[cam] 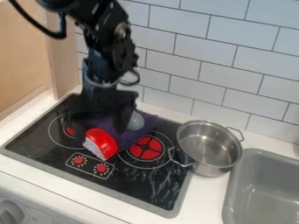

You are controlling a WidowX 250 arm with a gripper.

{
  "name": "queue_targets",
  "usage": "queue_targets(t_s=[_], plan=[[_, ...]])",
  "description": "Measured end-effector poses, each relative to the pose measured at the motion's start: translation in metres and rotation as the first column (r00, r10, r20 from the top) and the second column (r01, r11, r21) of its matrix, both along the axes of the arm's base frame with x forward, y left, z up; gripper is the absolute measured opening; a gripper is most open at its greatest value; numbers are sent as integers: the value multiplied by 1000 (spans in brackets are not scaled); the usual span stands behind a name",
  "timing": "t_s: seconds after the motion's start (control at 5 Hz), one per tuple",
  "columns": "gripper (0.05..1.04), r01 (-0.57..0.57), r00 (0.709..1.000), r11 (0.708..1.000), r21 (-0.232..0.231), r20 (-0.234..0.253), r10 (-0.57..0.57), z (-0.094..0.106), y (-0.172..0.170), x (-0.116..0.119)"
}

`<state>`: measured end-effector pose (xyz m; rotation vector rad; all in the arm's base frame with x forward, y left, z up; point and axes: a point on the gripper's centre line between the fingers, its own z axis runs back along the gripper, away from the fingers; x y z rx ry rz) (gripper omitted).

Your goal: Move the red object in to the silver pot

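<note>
Front panel: a pale upright face with a grey knob at the near left.
Worktop: white, framing the stove top and running back to the wall.
Stove top: black and glossy, marked with pale streaks, its grey rim slanting down toward the near right corner.
Dials: a printed pair near the front rim, just on the near side of the red object.
Sink: grey basin at the right, its rim just beside the pot.
Red object: on the stove top, left of the right burner, against the cloth's near side; its long axis slants from upper left to lower right, pale face toward the near left, rounded red side toward the cloth.
Right burner: red centre in thin rings, lying with dark glass between red object and pot.
Silver pot: upright, mouth up, at the right edge of the stove top; one loop handle points over the glass, the other toward the wall.
Cloth: purple, rumpled, with a pale, see-through ball on it.
End effector: pointing down above the cloth, just behind the red object; fingers wide apart, nothing gripped.
Wall: white tiles, a wooden panel at the left.
</note>
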<state>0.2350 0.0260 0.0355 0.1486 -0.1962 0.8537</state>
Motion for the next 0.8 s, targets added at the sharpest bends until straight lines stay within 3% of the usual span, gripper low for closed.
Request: queue_targets(t_s=[0.4, 0.6, 0.8], plan=[[999, -11, 1000, 1000, -13, -18, 11, -15, 2, 0], [999, -8, 998, 1000, -18, -60, 6, -28, 5, -1], [936, 5, 995, 1000, -2, -103, -5, -31, 7, 10]])
